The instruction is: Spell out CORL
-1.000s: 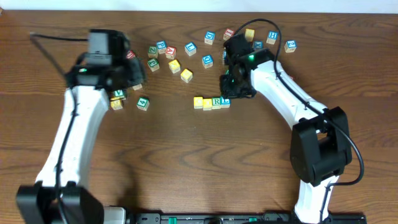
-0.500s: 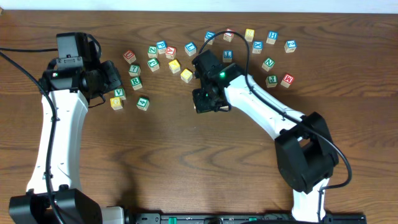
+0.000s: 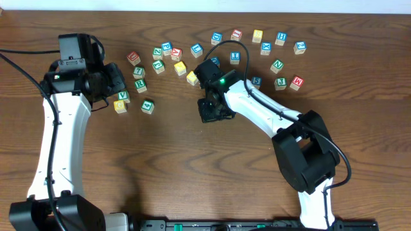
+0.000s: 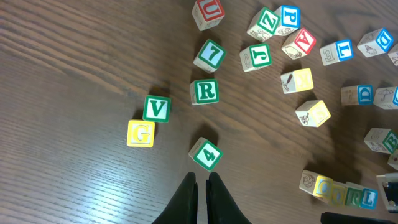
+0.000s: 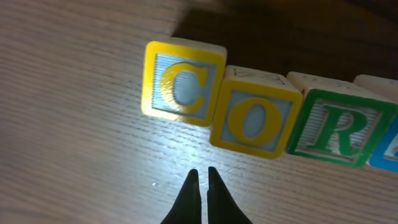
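Note:
The four cubes stand in a touching row on the table. The right wrist view shows the yellow C cube (image 5: 183, 81), the yellow O cube (image 5: 255, 118), the green R cube (image 5: 333, 127) and a blue edge of the L cube (image 5: 387, 149). My right gripper (image 5: 201, 174) is shut and empty, just in front of the C and O cubes. In the overhead view the right gripper (image 3: 212, 110) covers the row. The row also shows in the left wrist view (image 4: 339, 190). My left gripper (image 4: 200, 180) is shut and empty, held over the table near a green 4 cube (image 4: 206, 154).
Many loose letter cubes lie along the far side of the table (image 3: 257, 45). Near the left gripper (image 3: 115, 82) lie a second green R cube (image 4: 204, 91), a V cube (image 4: 157, 109) and a yellow G cube (image 4: 141, 133).
My right arm has swung left along the row and now hangs over its left end. My left arm has drawn back to the left.

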Robot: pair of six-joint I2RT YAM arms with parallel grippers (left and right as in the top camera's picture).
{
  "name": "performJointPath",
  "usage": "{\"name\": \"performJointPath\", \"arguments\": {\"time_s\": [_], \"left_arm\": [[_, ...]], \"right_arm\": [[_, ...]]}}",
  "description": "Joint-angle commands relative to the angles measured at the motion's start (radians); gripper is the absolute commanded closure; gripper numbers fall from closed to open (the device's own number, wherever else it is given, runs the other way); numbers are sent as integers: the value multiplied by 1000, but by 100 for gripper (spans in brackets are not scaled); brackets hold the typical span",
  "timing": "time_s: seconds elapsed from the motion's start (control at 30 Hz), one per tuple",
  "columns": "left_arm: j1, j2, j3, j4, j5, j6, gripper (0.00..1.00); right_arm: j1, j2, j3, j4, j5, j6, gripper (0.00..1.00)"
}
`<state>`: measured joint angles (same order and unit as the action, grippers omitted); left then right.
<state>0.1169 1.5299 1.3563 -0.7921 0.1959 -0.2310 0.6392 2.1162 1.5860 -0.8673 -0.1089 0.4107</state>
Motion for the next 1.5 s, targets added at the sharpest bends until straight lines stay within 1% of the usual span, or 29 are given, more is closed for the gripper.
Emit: {"name": "performJointPath", "arguments": {"time_s": [0.0, 0.53, 1.47], "left_arm": [[2, 2, -9, -5, -6, 14, 92], [2, 2, -9, 1, -7, 14, 93], [2, 2, -9, 8, -7, 14, 93]], "right_arm": [[7, 10, -4, -2, 56, 16, 99], [8, 11, -8, 12, 111, 23, 99], [8, 11, -12, 37, 126, 23, 99]]}}
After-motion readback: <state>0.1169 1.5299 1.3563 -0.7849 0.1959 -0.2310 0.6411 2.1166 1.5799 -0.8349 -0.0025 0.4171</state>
